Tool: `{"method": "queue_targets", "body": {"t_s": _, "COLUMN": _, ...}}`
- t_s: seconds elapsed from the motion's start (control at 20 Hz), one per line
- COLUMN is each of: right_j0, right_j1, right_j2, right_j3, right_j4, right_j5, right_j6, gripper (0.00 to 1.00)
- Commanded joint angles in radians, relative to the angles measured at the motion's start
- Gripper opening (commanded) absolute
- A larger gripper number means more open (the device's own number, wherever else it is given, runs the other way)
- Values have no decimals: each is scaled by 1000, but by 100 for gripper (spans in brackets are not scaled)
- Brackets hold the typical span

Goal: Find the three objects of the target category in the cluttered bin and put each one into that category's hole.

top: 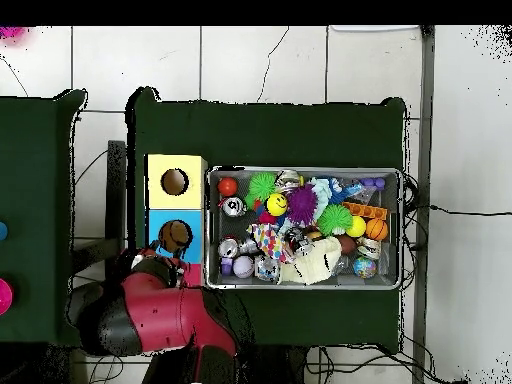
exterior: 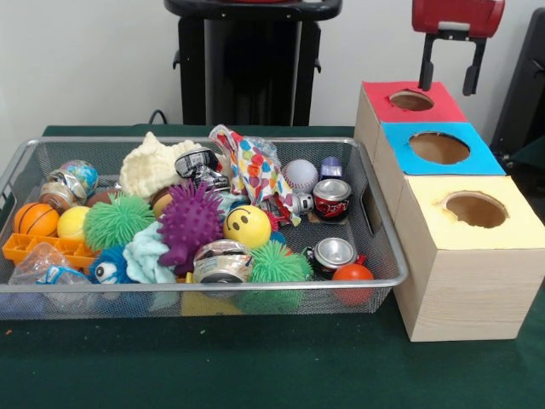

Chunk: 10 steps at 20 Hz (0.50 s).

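Observation:
The silver wire-mesh bin [exterior: 255,284] sits on the green table, packed with toys; it also shows in the overhead view [top: 403,230]. A cream ribbed soft thing [exterior: 153,166] lies at the bin's back. No brown teddy or striped orange tiger shows clearly. A brown bit [exterior: 160,198] peeks out behind the purple spiky ball, and I cannot tell what it is. The red-topped hole [exterior: 411,100] is on the farthest box. My gripper [exterior: 448,78] hangs above the blue-topped box, open, with nothing between its fingers. In the overhead view my red arm [top: 160,310] covers the red-topped box.
The blue-topped hole [exterior: 438,147] and yellow-topped hole [exterior: 475,209] are on the nearer boxes. The bin holds a purple spiky ball [exterior: 189,223], green spiky balls [exterior: 117,221], metal cans [exterior: 332,198], a yellow smiley ball [exterior: 248,226], a small basketball [exterior: 36,219] and a patterned cloth [exterior: 255,166].

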Motion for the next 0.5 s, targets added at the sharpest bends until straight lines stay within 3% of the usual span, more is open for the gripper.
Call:
{"method": "queue_targets", "body": {"t_s": 0.05, "right_j0": -2, "right_j1": 27, "right_j2": 19, "right_j3": -36, "right_j4": -28, "right_j5": 124, "right_j6": 52, "gripper": 100}}
{"method": "queue_targets", "body": {"t_s": 0.5, "right_j0": 1, "right_j1": 46, "right_j2": 18, "right_j3": -37, "right_j4": -33, "right_j5": 103, "right_j6": 54, "gripper": 100}}
